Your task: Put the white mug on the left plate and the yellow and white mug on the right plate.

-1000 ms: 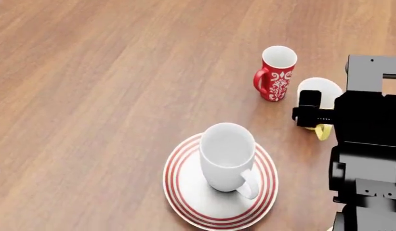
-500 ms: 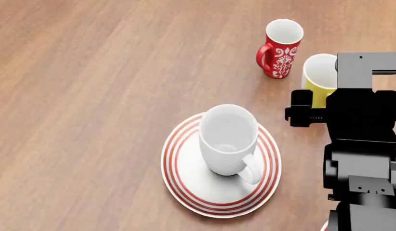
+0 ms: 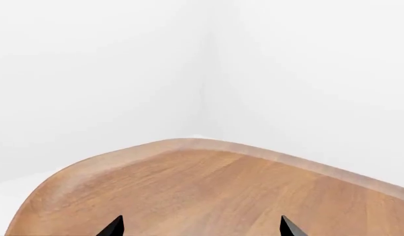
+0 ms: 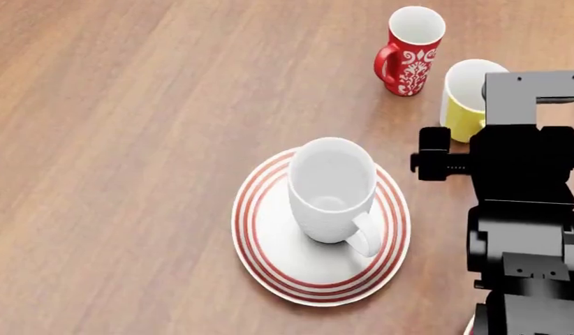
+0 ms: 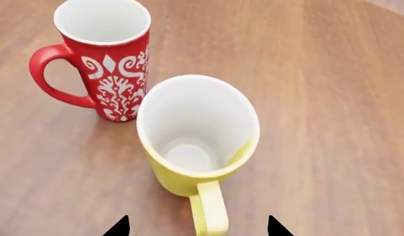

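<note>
Both end effectors [image 5: 196, 227] [image 3: 200, 227] open, fingertips apart.

Table [image 4: 128, 139]: wood grain, low sheen. White mug [image 4: 332, 188], yellow and white mug [image 5: 196, 140]: glossy ceramic (smooth).

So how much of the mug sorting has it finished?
About half. The white mug already stands upright on the left plate. In hand: the right gripper, jaws open, is lined up on the yellow and white mug, which stands on the table beside a red mug, not yet grasped. Carrying it to the right plate is left; that plate barely shows.
</note>
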Controlling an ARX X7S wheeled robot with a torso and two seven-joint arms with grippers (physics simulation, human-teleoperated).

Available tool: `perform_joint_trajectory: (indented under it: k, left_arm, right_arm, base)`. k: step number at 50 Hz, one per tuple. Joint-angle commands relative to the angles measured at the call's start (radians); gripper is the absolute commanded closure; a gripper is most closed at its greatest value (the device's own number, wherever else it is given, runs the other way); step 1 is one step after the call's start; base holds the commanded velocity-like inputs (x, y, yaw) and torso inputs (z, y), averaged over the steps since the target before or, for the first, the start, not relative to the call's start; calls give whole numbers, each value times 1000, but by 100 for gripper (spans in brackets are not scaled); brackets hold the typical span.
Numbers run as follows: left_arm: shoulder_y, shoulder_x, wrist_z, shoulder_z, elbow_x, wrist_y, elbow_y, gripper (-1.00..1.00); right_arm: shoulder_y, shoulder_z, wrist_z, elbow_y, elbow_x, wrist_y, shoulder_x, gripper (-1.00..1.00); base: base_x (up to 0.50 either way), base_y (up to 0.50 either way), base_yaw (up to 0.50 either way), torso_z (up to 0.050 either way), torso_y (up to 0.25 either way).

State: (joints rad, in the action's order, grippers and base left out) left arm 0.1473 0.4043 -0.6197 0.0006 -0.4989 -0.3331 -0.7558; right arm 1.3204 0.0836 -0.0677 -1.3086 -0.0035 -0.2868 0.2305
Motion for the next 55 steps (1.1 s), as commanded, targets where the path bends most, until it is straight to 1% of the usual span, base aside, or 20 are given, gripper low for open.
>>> perform_joint_trajectory:
  k: [1,21,31,55]
  left_arm:
    - [5,1,-3,3,-4,1,2,-100]
    - [2,11,-8,8,1,1,-7,-100]
    - [-1,13,-7,1,-10,8,-5,-100]
    - [2,15,-10,7,-11,15,0,-100]
  right_arm:
    - [8,5,-1,0,1,12,0,-100]
    - [8,2,4,0,6,18,5,-100]
    - [6,-8,12,0,10,30,9,-100]
    - [18,-37,30,1,15,63,19,-100]
  base:
    - [0,0,0,0,0]
    - [0,0,0,0,0]
    - [0,0,0,4,-230]
    - [0,0,0,0,0]
